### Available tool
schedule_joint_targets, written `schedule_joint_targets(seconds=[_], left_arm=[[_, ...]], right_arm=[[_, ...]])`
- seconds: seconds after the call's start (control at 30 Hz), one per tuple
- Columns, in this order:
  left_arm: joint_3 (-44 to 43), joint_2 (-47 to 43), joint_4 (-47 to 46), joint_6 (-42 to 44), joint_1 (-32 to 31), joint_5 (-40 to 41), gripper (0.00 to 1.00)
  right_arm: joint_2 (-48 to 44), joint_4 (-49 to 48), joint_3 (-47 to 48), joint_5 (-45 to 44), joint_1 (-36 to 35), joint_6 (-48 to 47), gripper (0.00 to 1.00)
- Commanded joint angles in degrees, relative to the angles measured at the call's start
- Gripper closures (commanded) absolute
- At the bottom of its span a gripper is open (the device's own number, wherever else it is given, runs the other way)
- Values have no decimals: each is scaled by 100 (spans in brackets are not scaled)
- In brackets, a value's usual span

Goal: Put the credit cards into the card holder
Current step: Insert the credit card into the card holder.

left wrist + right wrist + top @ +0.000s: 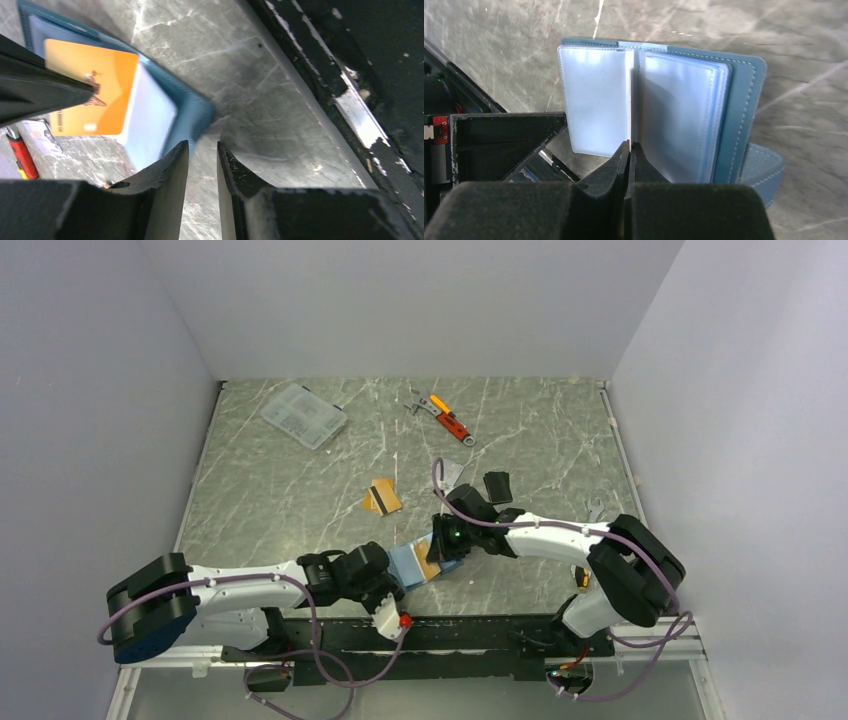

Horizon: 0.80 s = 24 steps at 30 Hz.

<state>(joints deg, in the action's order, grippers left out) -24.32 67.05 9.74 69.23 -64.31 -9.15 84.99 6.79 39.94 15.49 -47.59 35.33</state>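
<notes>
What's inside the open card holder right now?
The card holder shows clear sleeves that look empty. The right gripper holds an orange credit card over them; whether its edge is in a pocket is hidden.

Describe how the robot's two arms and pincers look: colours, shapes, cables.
The left arm and right arm have white links between bulky black joints, with purple cables looping along them. The left pincer and right pincer are black, with wedge-shaped fingers.

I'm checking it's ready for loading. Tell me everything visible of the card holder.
The card holder lies open on the table: teal leather-like cover with pale stitching, a strap tab at one side, clear plastic sleeves inside. The right gripper holds an orange card edge-on between its sleeves; the left gripper sits just off one corner.
</notes>
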Motion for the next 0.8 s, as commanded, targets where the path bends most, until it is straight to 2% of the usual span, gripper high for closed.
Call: schedule_joint_targets(seconds=[0.0,0.23,0.33,0.43,0.6,0.77], left_arm=[[44,35,318,304,13,-335,67],[114,2,50,421,7,-282,66],[-134,-100,95,112,50,-96,68],[-267,-423,104,-257,160,-79,71],[-47,-1144,-231,-226,210,-189,70],[-379,-824,-365,-300,485,-430,68]], right_arm=[[-341,-586,-336,101,216,201,100],[-273,-1164,-598,381,219,358,100],[-346,-1091,-611,382,216,307,100],[-448,-935,-618,356,222,212,100],[-457,-832,-623,343,226,141,100],[-360,-859,-604,370,231,126,100]])
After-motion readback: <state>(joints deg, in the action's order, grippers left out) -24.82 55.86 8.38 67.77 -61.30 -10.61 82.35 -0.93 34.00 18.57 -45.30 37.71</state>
